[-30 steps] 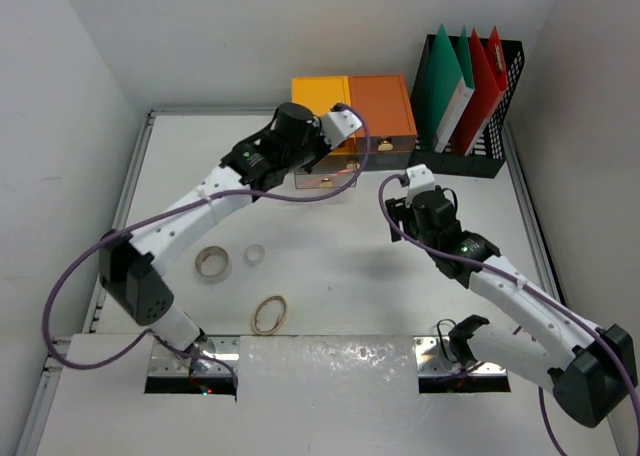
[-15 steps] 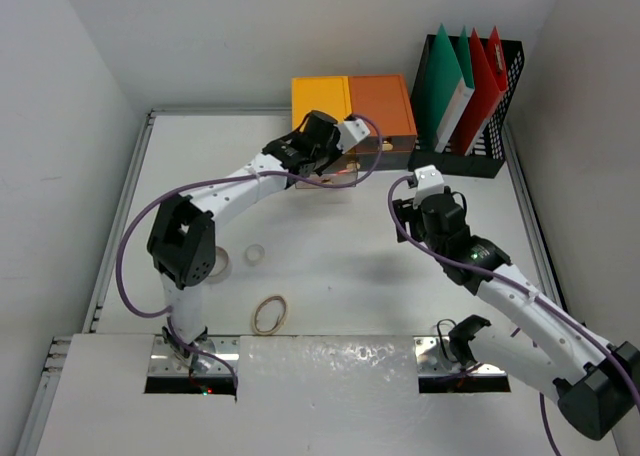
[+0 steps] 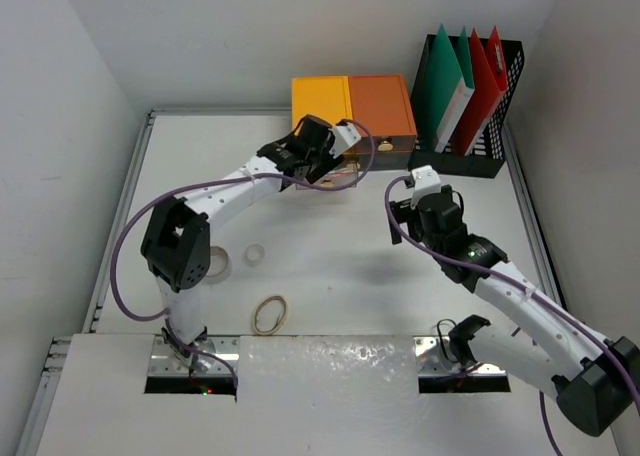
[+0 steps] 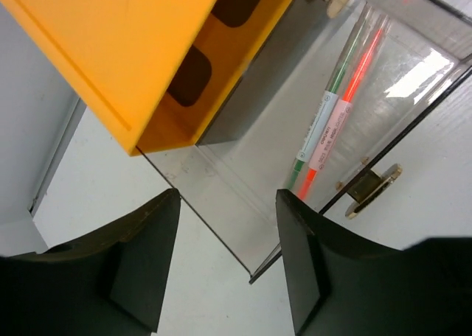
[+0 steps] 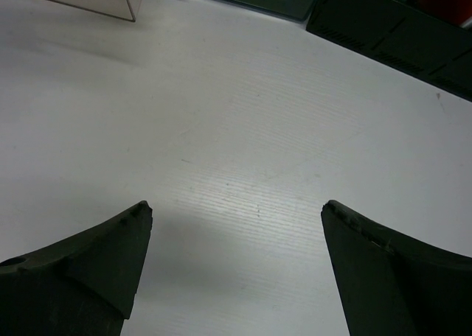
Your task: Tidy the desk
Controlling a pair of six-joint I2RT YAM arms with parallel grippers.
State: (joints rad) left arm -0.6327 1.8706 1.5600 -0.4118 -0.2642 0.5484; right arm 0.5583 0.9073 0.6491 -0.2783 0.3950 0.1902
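Note:
The white desk (image 3: 330, 251) bears a yellow drawer box (image 3: 319, 99) and an orange one (image 3: 381, 105) at the back. A clear drawer (image 3: 328, 179) stands pulled out under the yellow box. In the left wrist view the drawer (image 4: 273, 130) holds a green pen (image 4: 318, 126) and a red pen (image 4: 341, 115). My left gripper (image 3: 312, 168) is open; in its wrist view the gripper (image 4: 228, 197) has the drawer's near corner between its fingers. My right gripper (image 3: 398, 208) is open and empty over bare desk (image 5: 236, 130).
A black file rack (image 3: 466, 86) with green and red folders stands at the back right. A tape roll (image 3: 214, 265), a small clear ring (image 3: 254, 253) and a tan rubber band (image 3: 269, 314) lie on the near left. White walls enclose the desk.
My left arm has folded its elbow back and brought the gripper low at the open clear drawer. My right gripper has barely moved.

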